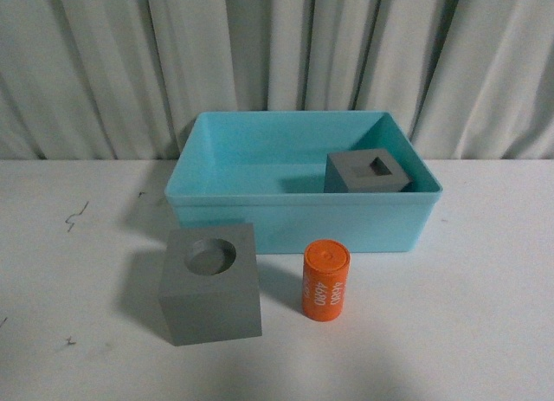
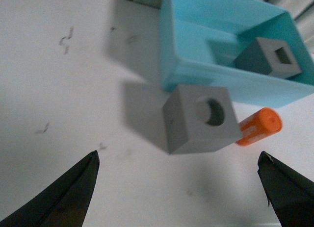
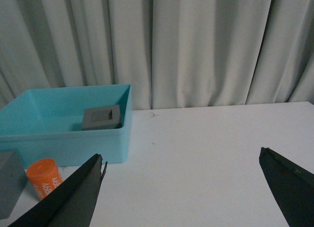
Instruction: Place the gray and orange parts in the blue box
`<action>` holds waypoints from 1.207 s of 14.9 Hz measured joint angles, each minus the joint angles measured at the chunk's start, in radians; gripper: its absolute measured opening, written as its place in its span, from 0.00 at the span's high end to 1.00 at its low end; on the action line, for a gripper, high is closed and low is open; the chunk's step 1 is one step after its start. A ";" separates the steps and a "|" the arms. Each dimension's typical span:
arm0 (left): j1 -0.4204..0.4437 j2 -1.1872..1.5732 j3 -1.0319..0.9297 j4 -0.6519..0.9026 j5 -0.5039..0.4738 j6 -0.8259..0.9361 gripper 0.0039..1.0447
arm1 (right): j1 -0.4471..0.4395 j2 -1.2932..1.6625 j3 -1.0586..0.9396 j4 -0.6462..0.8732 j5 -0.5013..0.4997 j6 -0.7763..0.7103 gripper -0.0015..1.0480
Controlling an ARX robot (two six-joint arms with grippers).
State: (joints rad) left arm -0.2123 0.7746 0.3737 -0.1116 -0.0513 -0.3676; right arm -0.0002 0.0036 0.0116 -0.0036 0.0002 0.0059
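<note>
Neither arm shows in the front view, and each wrist view catches only the dark tips of its own fingers, the rest cut off by the frame. The box (image 1: 299, 215) hides the lower part of the square-recess cube (image 1: 368, 174) behind its near wall, so how that cube sits on the floor of the box cannot be seen from the front. It lies inside the box, toward the right end and close to the near wall, recess up. In the left wrist view the box runs out of the frame, and the cylinder (image 1: 325, 280) is half hidden behind the round-recess cube (image 1: 210, 284). In the right wrist view only a corner of that cube is in frame, and a finger (image 3: 68, 197) covers the foot of the cylinder. The white digits on the cylinder's side are too small to read surely. The round-recess cube stands on the table (image 1: 467, 314) in front of the box, toward its left end, recess up. Whether it touches the near wall cannot be told. The cylinder stands upright just right of the cube, clear of it and of the box. The left gripper (image 2: 177, 156) is spread wide and holds nothing; it hangs above the table, and the round-recess cube shows just beyond the gap between its tips. The right gripper (image 3: 181, 154) is partly open and empty, over bare table to the right of the box, touching nothing. A pale curtain (image 1: 303, 46) closes the background.
</note>
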 joint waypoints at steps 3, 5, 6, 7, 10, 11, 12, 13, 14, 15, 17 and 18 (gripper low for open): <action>-0.114 0.431 0.176 0.230 0.027 0.008 0.06 | 0.000 0.000 0.000 0.000 0.000 0.000 0.06; -0.126 0.632 0.253 0.301 0.039 0.029 0.06 | 0.000 0.000 0.000 0.000 0.000 0.000 0.06; -0.125 0.715 0.288 0.325 0.047 0.040 0.06 | 0.000 0.000 0.000 0.000 0.000 0.000 0.06; -0.122 0.785 0.319 0.339 0.055 0.055 0.06 | 0.000 0.000 0.000 0.000 0.000 0.000 0.06; -0.099 0.919 0.365 0.366 0.072 0.082 0.06 | 0.000 0.000 0.000 0.000 0.000 0.000 0.06; -0.094 0.943 0.371 0.375 0.075 0.089 0.06 | 0.000 0.000 0.000 0.000 0.000 0.000 0.06; -0.085 0.981 0.380 0.381 0.078 0.093 0.06 | 0.000 0.000 0.000 0.000 0.000 0.000 0.06; -0.080 1.017 0.391 0.394 0.079 0.105 0.06 | 0.000 0.000 0.000 0.000 0.000 0.000 0.06; -0.074 1.070 0.407 0.407 0.082 0.113 0.06 | 0.000 0.000 0.000 0.000 0.000 0.000 0.06; -0.067 1.117 0.410 0.425 0.082 0.122 0.06 | 0.000 0.000 0.000 0.000 0.000 0.000 0.06; -0.061 1.128 0.415 0.435 0.084 0.127 0.07 | 0.000 0.000 0.000 0.000 0.000 0.000 0.06; -0.061 1.130 0.415 0.439 0.085 0.129 0.14 | 0.000 0.000 0.000 0.000 0.000 0.000 0.06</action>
State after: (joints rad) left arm -0.2737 1.9049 0.7891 0.3279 0.0341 -0.2382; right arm -0.0002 0.0036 0.0116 -0.0036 0.0002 0.0059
